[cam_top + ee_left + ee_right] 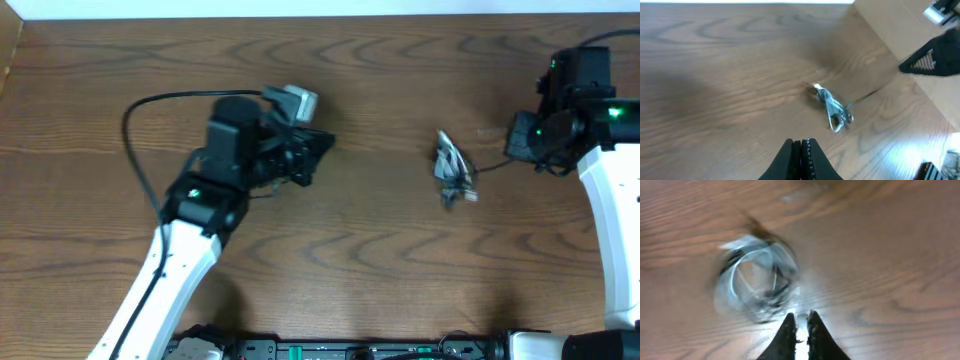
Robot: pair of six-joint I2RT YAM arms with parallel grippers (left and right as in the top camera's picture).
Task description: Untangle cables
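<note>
Grippers empty; cables (452,170) coiled loose on table (380,250).
My left gripper (801,146) is clenched on nothing; my right gripper (800,317) is parted a crack. Coil sits at left's 3 o'clock, right's 9 o'clock, touching neither.

Dark wood-grain table (380,270) fills view; pale strip (300,7) along far edge; bright glare (910,150) on wood.

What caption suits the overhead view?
Small cable tangle on the wood table, right of centre, between the shut left hand and the right arm.
</note>
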